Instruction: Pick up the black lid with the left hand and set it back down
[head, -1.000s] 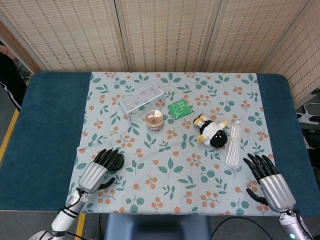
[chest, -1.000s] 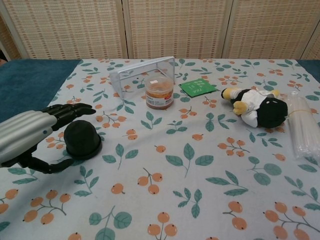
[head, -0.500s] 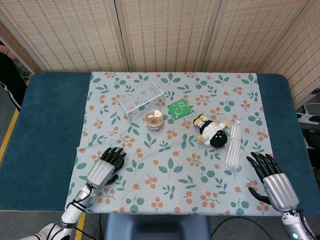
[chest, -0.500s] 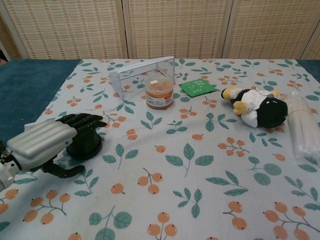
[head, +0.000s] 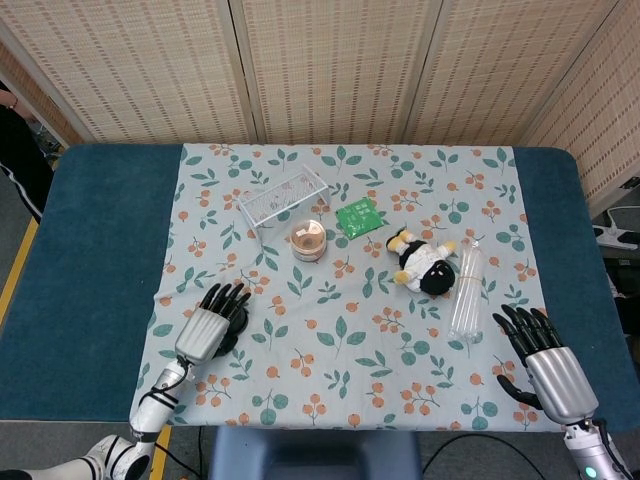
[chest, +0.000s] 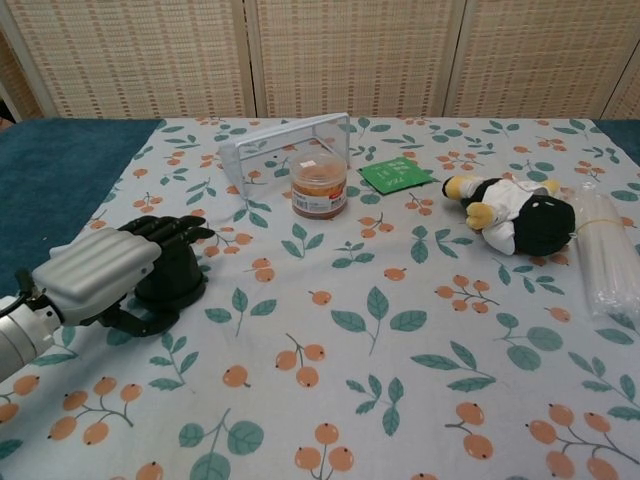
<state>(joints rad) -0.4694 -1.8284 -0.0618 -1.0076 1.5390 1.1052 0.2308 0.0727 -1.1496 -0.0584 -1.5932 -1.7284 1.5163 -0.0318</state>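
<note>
The black lid (head: 234, 322) (chest: 181, 284) sits on the floral cloth at the front left, mostly covered by my left hand (head: 208, 328) (chest: 100, 275). The hand's fingers (chest: 168, 231) are spread over the lid's top and the thumb curls round its near side; the lid still rests on the cloth. My right hand (head: 545, 365) lies at the front right corner with its fingers apart and nothing in it. It shows only in the head view.
A wire rack (head: 283, 195) (chest: 285, 150), a small jar (head: 308, 240) (chest: 320, 187) and a green packet (head: 358, 217) stand mid-table. A plush toy (head: 422, 262) (chest: 515, 222) and a bag of straws (head: 466, 290) (chest: 605, 250) lie to the right.
My left hand has come down and a little forward onto the lid, and its fingers now cover the top. The lid has not moved. The right hand stayed where it was.
</note>
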